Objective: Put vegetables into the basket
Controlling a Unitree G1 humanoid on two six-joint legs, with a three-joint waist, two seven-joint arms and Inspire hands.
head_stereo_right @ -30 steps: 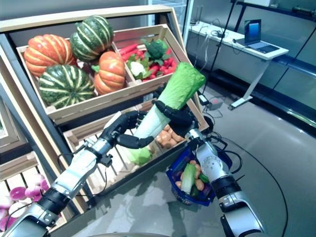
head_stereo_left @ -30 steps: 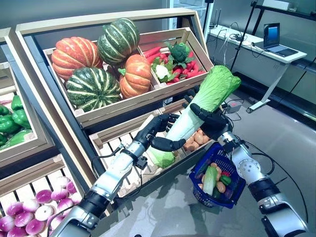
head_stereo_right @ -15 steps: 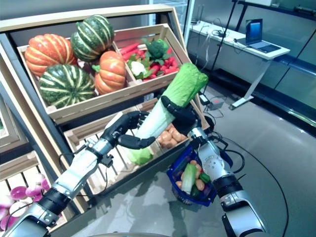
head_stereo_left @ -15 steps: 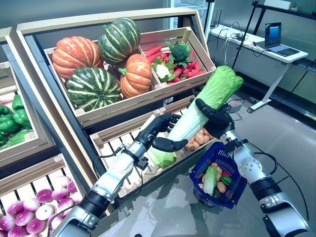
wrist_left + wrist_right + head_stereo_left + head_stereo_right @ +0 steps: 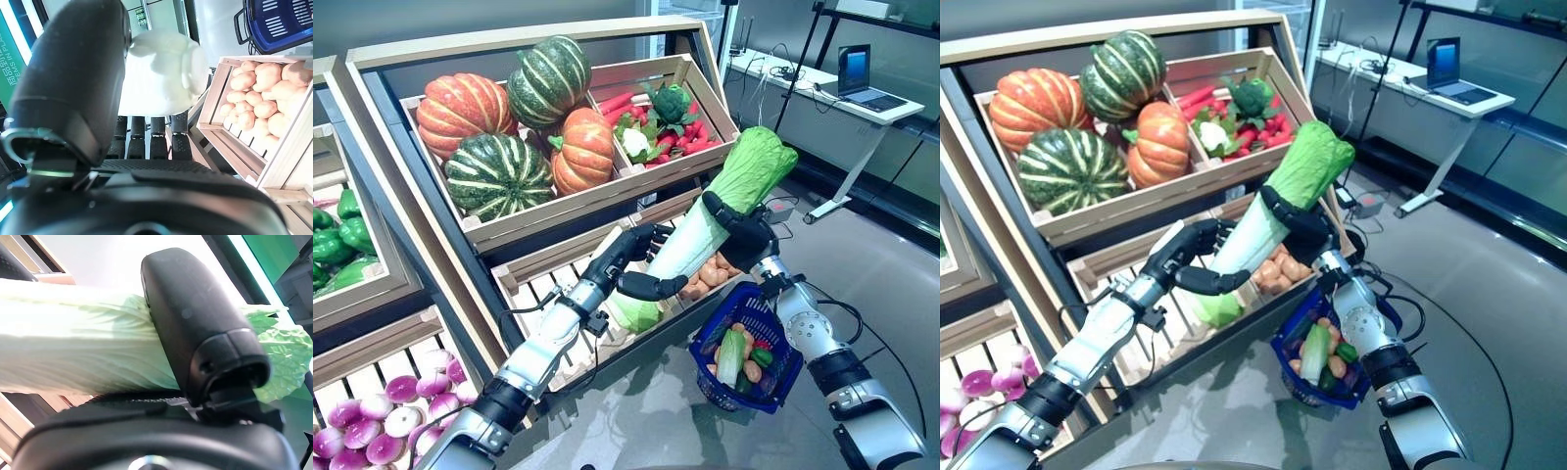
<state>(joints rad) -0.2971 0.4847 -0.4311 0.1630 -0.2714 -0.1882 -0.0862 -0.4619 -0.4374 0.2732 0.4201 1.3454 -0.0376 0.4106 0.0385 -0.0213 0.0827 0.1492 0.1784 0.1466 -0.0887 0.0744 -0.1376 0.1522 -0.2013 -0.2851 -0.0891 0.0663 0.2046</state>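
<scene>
At the far left of the stand are green peppers (image 5: 337,240), and low down are purple and white turnips (image 5: 382,426). Next comes the top crate (image 5: 563,201) with 4 pumpkins (image 5: 499,176) (2 orange, 2 striped green). Beside it a smaller box holds red chillies, broccoli and cauliflower (image 5: 656,122).

The left robot hand (image 5: 636,259) is at the lower crate. Its fingers and thumb curl around the white bottom end of the long cabbage (image 5: 705,220), so it is holding the cabbage. The left wrist view shows the white stem (image 5: 161,73) held between thumb and fingers. Just under this robot hand, a second green cabbage (image 5: 634,313) lies in the lower crate.

The long cabbage is up in the air, tilted, with its leafy green top high and to the right. The right robot hand (image 5: 739,235) grips it around the middle, thumb wrapped over it. A box of potatoes (image 5: 707,276) sits below the cabbage.

The blue basket (image 5: 773,377) hangs under the right arm, close below the cabbage but not touching it. It already holds a few vegetables.

Far right, a worktop (image 5: 822,83) carries a laptop (image 5: 862,78).
</scene>
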